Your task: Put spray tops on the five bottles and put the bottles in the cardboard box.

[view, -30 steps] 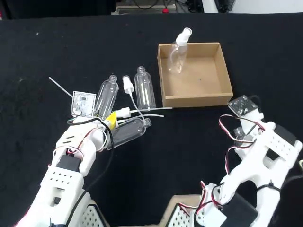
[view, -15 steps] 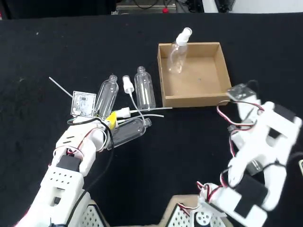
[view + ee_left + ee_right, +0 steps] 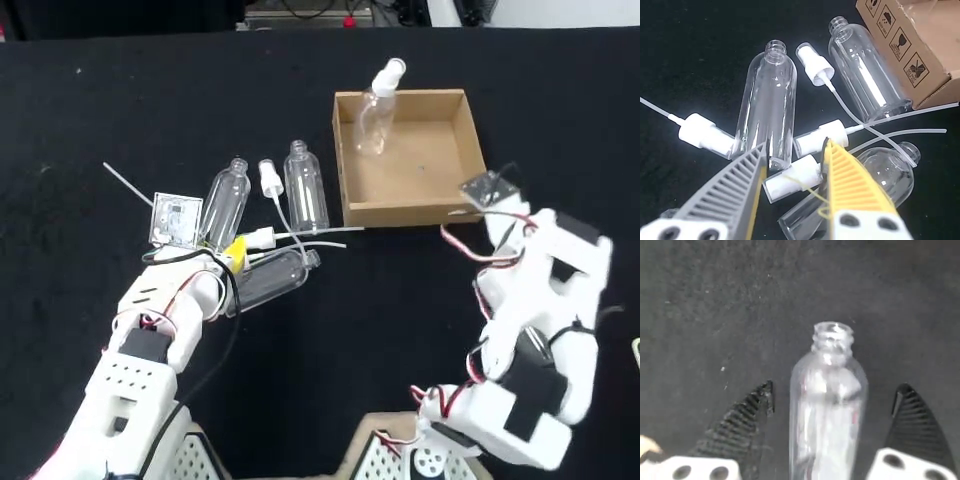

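Fingers (image 3: 740,425) of right pincer (image 3: 835,386) splayed, flanking bottle (image 3: 827,375).

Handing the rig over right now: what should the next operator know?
Left gripper: over a loose spray top beside three uncapped bottles; grip unclear.
Right gripper: open, straddling a fourth uncapped bottle, not touching it.
Done: one capped bottle leaning in the cardboard box.
Left: cap four bottles, then box them.

Cardboard box (image 3: 415,212), upper centre: brown, black symbols on its side. Bottles (image 3: 769,100) noted clear, spray tops (image 3: 814,65) white, table (image 3: 120,90) black. Left gripper (image 3: 795,145): ribbed, grey and yellow.
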